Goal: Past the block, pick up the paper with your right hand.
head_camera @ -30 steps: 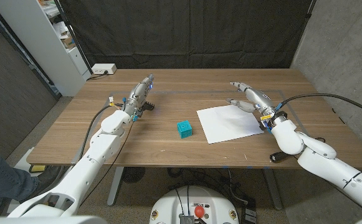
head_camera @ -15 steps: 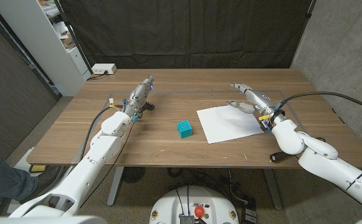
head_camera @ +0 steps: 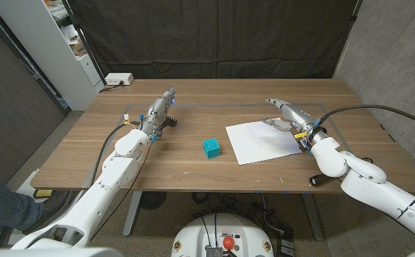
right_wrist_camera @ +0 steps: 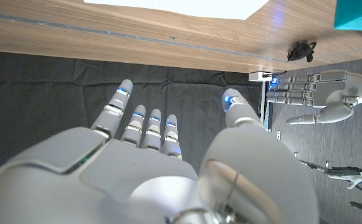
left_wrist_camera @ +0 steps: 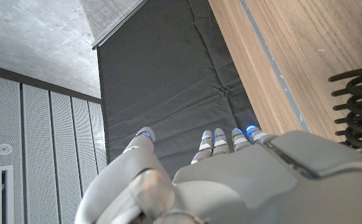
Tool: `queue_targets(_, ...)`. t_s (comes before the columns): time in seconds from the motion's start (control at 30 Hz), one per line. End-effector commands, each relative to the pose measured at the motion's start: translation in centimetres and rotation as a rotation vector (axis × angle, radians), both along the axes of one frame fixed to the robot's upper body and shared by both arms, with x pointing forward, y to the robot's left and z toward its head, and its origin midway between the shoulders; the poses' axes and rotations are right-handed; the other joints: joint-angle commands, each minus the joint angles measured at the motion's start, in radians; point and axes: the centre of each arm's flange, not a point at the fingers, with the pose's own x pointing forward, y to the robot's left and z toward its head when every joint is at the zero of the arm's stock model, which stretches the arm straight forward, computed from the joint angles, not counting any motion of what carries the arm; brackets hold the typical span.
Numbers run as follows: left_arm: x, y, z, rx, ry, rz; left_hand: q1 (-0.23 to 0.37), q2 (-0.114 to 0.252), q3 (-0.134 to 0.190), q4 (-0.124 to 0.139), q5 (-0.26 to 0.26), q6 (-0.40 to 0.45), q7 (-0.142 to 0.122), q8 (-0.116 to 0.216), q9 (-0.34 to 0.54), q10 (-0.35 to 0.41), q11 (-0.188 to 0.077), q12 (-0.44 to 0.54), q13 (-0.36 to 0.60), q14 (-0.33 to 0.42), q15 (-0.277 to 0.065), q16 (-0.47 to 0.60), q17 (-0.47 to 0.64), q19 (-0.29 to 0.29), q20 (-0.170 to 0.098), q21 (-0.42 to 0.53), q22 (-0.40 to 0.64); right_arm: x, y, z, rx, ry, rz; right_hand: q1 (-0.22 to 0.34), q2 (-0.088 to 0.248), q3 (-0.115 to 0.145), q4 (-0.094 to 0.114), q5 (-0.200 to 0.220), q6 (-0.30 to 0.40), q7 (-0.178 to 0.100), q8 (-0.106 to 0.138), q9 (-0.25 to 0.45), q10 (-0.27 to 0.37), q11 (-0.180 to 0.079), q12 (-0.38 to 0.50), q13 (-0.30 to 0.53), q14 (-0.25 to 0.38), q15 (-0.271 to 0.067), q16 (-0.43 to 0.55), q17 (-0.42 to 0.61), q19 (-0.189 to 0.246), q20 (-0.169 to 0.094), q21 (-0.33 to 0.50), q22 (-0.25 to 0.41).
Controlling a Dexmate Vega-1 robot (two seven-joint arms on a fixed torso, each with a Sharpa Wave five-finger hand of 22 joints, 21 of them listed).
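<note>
From the head view, the white paper (head_camera: pixel 264 141) lies flat on the desk (head_camera: pixel 193 168), with the teal block (head_camera: pixel 211 148) just beside its left edge. The right robot hand (head_camera: pixel 286 114) hovers at the paper's far right corner, fingers spread, holding nothing. The left robot hand (head_camera: pixel 161 108) waits well apart, fingers straight.

Left wrist view: the left robot hand's fingers (left_wrist_camera: pixel 213 140) reach out, empty.

Right wrist view: the right robot hand's fingers (right_wrist_camera: pixel 149 127) are splayed wide near the paper (right_wrist_camera: pixel 187 7).

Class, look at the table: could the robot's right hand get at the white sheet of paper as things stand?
Probably yes. The right hand hovers open by the far edge of the white sheet of paper, and the small teal block sits off to the paper's side, clear of the way.
</note>
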Motion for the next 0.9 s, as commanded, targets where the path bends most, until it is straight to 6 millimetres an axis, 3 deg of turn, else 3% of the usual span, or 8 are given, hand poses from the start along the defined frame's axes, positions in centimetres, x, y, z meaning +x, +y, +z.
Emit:
queue_targets(0.03, -0.19, 0.46, -0.19, -0.002, 0.002, 0.007, 0.002, 0.009, 0.000, -0.004, -0.001, 0.007, 0.005, 0.004, 0.002, -0.003, 0.000, 0.010, -0.001, -0.003, -0.003, 0.005, 0.006, -0.068, 0.005, 0.004, 0.003, 0.08, 0.06, 0.02, -0.051, 0.038, -0.054, -0.001, -0.007, 0.004, 0.002, 0.007, 0.000, -0.007, 0.008, 0.001, 0.002, -0.001, 0.011, 0.003, -0.002, 0.001, 0.006, 0.001, -0.004, 0.010, -0.002, 0.001)
queue_targets(0.2, -0.23, 0.45, -0.07, 0.004, 0.001, 0.007, 0.002, 0.009, 0.000, -0.005, -0.001, 0.008, 0.004, 0.004, 0.002, -0.003, -0.002, 0.009, -0.001, -0.003, -0.004, 0.005, 0.006, -0.069, 0.006, 0.004, 0.003, 0.01, 0.07, 0.14, -0.080, 0.063, -0.072, 0.000, -0.009, 0.004, 0.003, 0.009, -0.003, -0.007, 0.008, 0.001, -0.002, 0.000, 0.010, 0.003, -0.010, 0.003, 0.003, 0.001, -0.009, 0.020, -0.003, 0.001)
queue_targets(0.47, -0.22, 0.38, 0.29, 0.012, -0.002, 0.008, 0.001, 0.010, 0.000, -0.006, -0.001, 0.008, 0.005, 0.004, 0.002, -0.004, -0.002, 0.009, -0.001, -0.004, -0.004, 0.005, 0.006, -0.071, 0.005, 0.004, 0.003, -0.02, -0.12, 0.14, -0.099, 0.102, -0.101, 0.001, -0.013, 0.003, 0.004, 0.013, -0.016, 0.024, 0.005, 0.001, -0.021, 0.028, 0.006, 0.003, -0.027, 0.007, -0.001, -0.001, -0.024, 0.025, -0.006, 0.001)
queue_targets(0.9, -0.18, 0.04, 0.57, 0.016, -0.004, 0.006, 0.000, 0.011, -0.001, -0.008, -0.001, 0.008, 0.005, 0.003, 0.002, -0.005, -0.004, 0.009, -0.001, -0.005, -0.003, 0.005, 0.006, -0.074, 0.008, 0.004, 0.003, 0.08, -0.47, -0.20, -0.132, 0.162, -0.140, 0.001, -0.024, 0.000, 0.005, 0.022, -0.090, 0.036, -0.009, 0.000, -0.079, 0.045, -0.002, 0.001, -0.066, 0.016, -0.008, -0.003, -0.053, 0.045, -0.008, 0.002)
